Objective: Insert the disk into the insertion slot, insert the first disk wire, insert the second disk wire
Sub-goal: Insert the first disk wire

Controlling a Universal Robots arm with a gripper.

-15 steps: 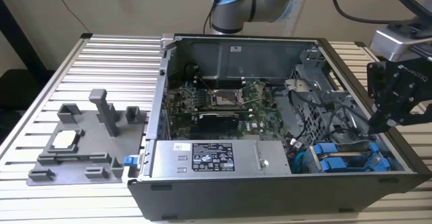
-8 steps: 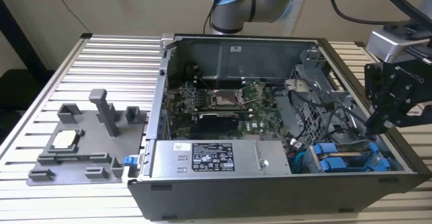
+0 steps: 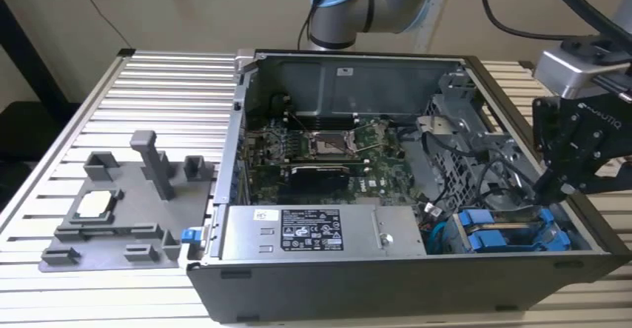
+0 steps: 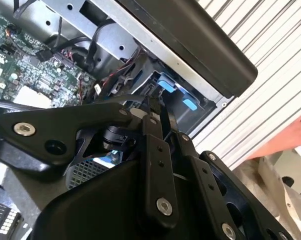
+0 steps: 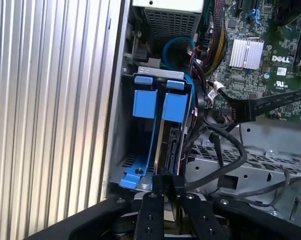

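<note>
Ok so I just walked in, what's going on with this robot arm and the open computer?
A single robot arm is working inside an open computer case that lies on a slatted table. Its claw is down in the corner of the case and looks closed on the end of a black cable. The disk stands in the insertion slot, beside an empty blue carrier. Loose black cables hang right next to it.
</note>
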